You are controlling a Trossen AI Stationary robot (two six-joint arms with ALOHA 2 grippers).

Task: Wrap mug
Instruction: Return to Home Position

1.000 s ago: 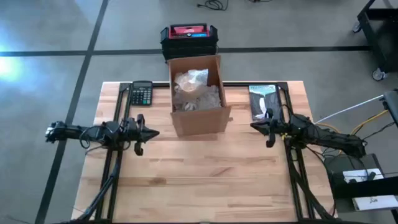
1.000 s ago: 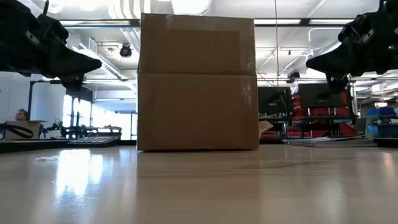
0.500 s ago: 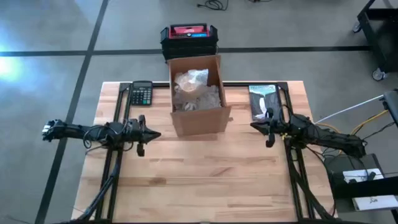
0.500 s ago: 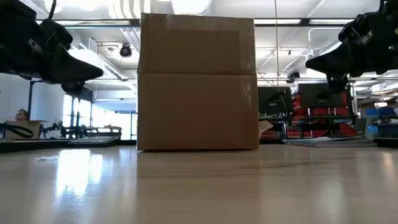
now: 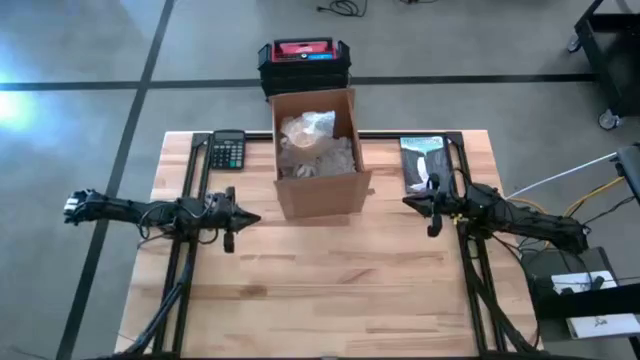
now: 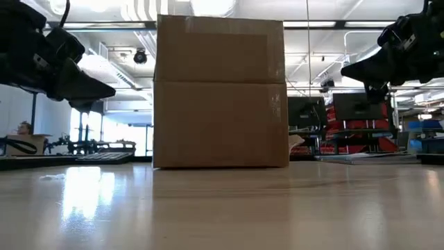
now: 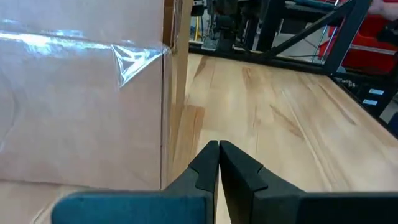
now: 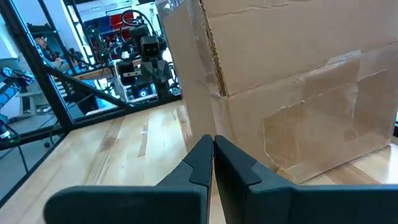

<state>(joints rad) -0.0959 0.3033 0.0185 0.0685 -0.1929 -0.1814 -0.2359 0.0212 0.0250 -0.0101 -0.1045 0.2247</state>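
1. Cardboard box stands open-topped at the back middle of the counter. Pale bubble-wrap bundles lie inside it. The mugs are hidden by the wrap, so I judge rather than see that they sit in there.
2. Just beside the box on its left, the left hand hovers above the counter without touching the cardboard. Its fingers are pressed together with nothing between them.
3. On the other side, the right hand hangs near the box, likewise closed and empty.
4. Over the last second the left arm's rear end has slid outward past the counter's left edge. In the low view its hand has sunk a little. The right arm has not stirred.
5. My reading is that wrapping and boxing are finished and only the retreat to rest remains, with the left arm partway through it. With nothing carried, the one risk I see is the left hand nudging the box wall.
6. Farther out, a calculator lies at the back left and a dark pad at the back right. A black and red case sits on the floor behind the box.
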